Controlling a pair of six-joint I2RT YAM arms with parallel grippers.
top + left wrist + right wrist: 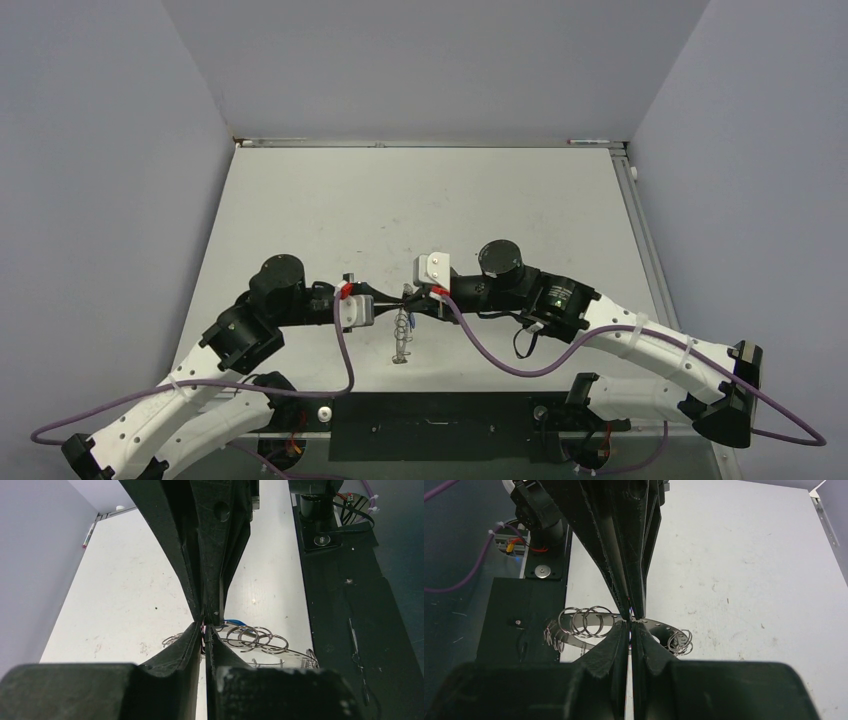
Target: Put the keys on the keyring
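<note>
Right end effector clamped on the flat band of the keyring, which appears lifted off the worktop. Left end effector meets it nose to nose at the same stretch of the ring's rim. Its fingers are drawn nearly together with only a slit between, and what they pinch I cannot tell. A blue fleck just beside that meeting point may be one key's head; the other key not made out. Wire loops bunch on either side of the grip. Risks, as I judge them: opposing tips pressing on one spot could twist the ring out of the clamp — or so small a key could slip and drop beneath the ring, or snag a neighbouring loop.
</note>
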